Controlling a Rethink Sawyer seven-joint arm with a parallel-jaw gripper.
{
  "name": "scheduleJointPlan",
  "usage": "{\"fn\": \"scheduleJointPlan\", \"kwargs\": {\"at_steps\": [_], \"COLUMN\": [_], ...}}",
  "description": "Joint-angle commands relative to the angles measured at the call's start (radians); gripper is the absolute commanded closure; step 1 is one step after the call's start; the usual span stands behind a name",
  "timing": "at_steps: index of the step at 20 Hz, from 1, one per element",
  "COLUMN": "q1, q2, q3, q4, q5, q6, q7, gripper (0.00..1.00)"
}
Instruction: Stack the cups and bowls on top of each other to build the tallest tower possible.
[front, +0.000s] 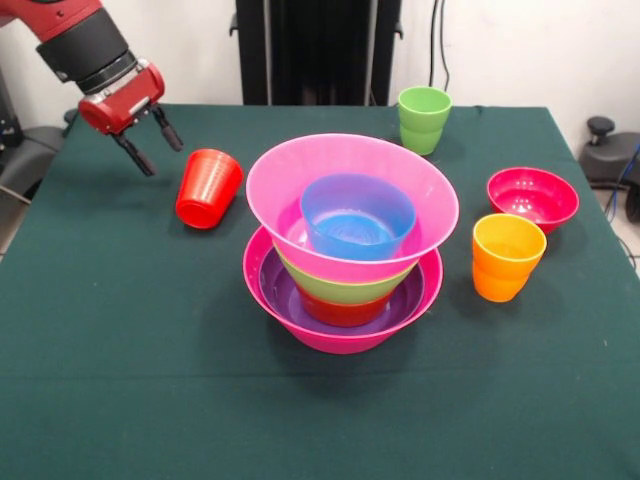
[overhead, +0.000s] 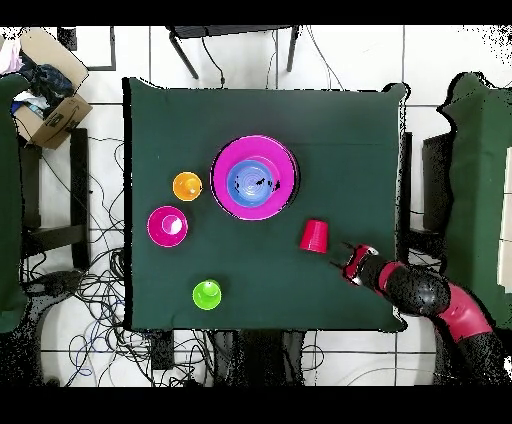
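Tool (front: 150, 138): hanging open at upper left, gripping nothing.
Red cup (front: 208, 188): lying just beside it.
Worktop (front: 120, 330): showing bare room along lower edge.

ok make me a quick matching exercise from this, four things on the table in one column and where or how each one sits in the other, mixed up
Things:
1. red cup
2. blue bowl
3. orange cup
4. gripper

Place or state:
A. upright on the cloth, beside the crimson bowl
B. nested at the top of the tower
C. open, holding nothing
D. tipped on its side, near the gripper

Pairs: 1-D, 2-B, 3-A, 4-C
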Motion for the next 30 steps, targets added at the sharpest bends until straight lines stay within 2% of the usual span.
{"fn": "scheduleJointPlan", "kwargs": {"at_steps": [1, 15, 22, 30], "q1": [0.051, 0.055, 0.065, 0.077], "q2": [0.019, 0.036, 0.056, 0.08], "q3": [-0.076, -0.1, -0.115, -0.131], "q4": [0.029, 0.07, 0.074, 0.08], "q5": [-0.062, -0.08, -0.083, -0.067], "q6": [-0.03, -0.11, -0.204, -0.272], "q7": [0.033, 0.086, 0.13, 0.136], "gripper": [0.0, 0.0, 0.0, 0.0]}}
